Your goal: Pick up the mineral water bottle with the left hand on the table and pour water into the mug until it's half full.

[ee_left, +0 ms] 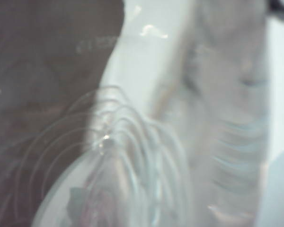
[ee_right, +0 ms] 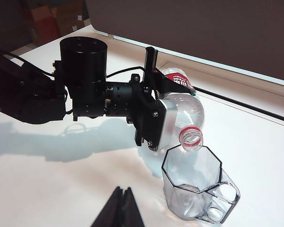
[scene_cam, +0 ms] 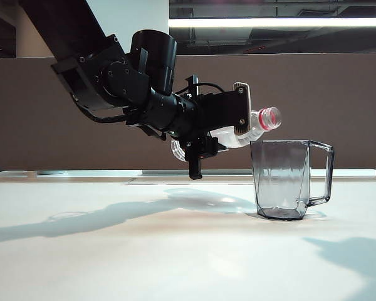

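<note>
My left gripper (scene_cam: 239, 123) is shut on the mineral water bottle (scene_cam: 258, 127) and holds it tilted close to level, uncapped, with its red-ringed mouth just above the rim of the mug (scene_cam: 288, 179). The mug stands upright on the white table (scene_cam: 144, 251), handle to the right. In the right wrist view the bottle (ee_right: 189, 111) has its open mouth over the far edge of the mug (ee_right: 191, 187). No stream of water shows. The left wrist view is filled by the blurred clear bottle (ee_left: 132, 156). My right gripper (ee_right: 123, 191) hangs shut and empty, short of the mug.
A brown partition (scene_cam: 338, 94) runs along the back of the table. A dark slot (ee_right: 236, 101) lies in the tabletop behind the bottle. The left arm (ee_right: 80, 85) stretches across above the table beside the mug.
</note>
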